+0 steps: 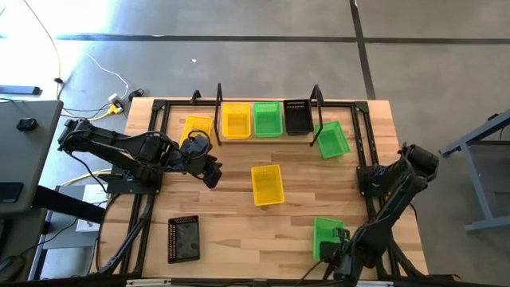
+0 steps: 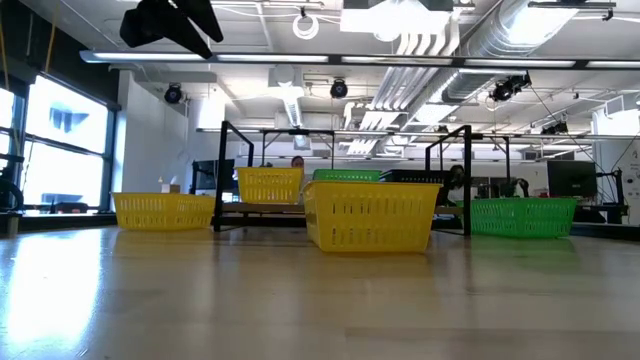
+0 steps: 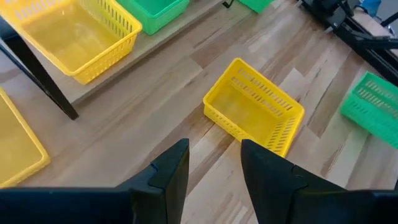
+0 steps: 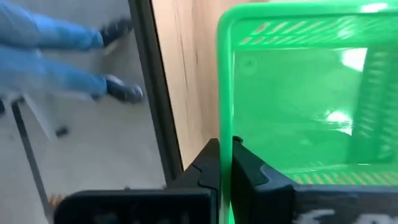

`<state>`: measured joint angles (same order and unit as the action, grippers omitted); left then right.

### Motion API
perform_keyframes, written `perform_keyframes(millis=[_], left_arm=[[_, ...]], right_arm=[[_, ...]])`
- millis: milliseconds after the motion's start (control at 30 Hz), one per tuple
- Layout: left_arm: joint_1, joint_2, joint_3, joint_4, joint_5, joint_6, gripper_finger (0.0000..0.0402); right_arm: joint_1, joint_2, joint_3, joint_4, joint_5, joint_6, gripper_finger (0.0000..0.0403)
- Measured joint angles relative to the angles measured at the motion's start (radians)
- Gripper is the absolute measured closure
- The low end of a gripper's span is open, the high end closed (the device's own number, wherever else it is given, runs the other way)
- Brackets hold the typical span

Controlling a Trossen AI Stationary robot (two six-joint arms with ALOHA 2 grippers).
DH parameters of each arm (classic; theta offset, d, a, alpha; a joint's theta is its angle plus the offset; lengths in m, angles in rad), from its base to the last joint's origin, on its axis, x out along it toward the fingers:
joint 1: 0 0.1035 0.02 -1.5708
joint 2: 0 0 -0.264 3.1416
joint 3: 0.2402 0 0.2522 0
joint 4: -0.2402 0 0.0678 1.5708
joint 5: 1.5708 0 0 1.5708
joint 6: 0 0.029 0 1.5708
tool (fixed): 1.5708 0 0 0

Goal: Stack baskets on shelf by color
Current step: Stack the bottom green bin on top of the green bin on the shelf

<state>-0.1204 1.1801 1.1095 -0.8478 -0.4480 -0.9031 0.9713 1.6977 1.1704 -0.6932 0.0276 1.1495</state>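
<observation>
On the shelf [image 1: 220, 100] at the far side stand a yellow basket [image 1: 236, 119], a green one [image 1: 268, 119] and a black one [image 1: 298, 116]. Another yellow basket [image 1: 197, 128] rests on the table left of the shelf, and a green one [image 1: 332, 139] right of it. A third yellow basket [image 1: 267, 184] sits mid-table. My left gripper [image 1: 212, 174] hovers open just left of it, nothing between its fingers [image 3: 214, 152]. Near the front right, my right gripper [image 1: 340, 237] is shut on a green basket [image 1: 325, 237]. My right gripper pinches one wall of the green basket at its top rim [image 4: 225, 134]. One finger [image 4: 252, 171] is inside the basket and the other [image 4: 208, 165] outside. The fingers come from above, pointing down. I cannot tell whether the basket's bottom is clear of the table.
A flat black tray-like thing [image 1: 183, 238] lies near the front left. Black frame rails [image 1: 369, 159] run along the table's sides. A person's legs in blue trousers [image 4: 56, 59] show on the floor beyond the table edge. Bare wood lies between the mid-table basket and the shelf.
</observation>
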Motion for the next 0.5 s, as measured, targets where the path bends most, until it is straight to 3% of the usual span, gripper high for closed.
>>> perform_keyframes(millis=[333,500], left_arm=[[0.0,0.0,0.0,0.0,0.002,0.123,0.0267],[0.0,0.0,0.0,0.0,0.012,0.192,0.0267]], right_arm=[[-0.137,-0.008,0.179,-0.21,0.163,-0.011,0.0402],[-0.232,-0.009,0.266,-0.302,0.221,-0.111,0.0402]])
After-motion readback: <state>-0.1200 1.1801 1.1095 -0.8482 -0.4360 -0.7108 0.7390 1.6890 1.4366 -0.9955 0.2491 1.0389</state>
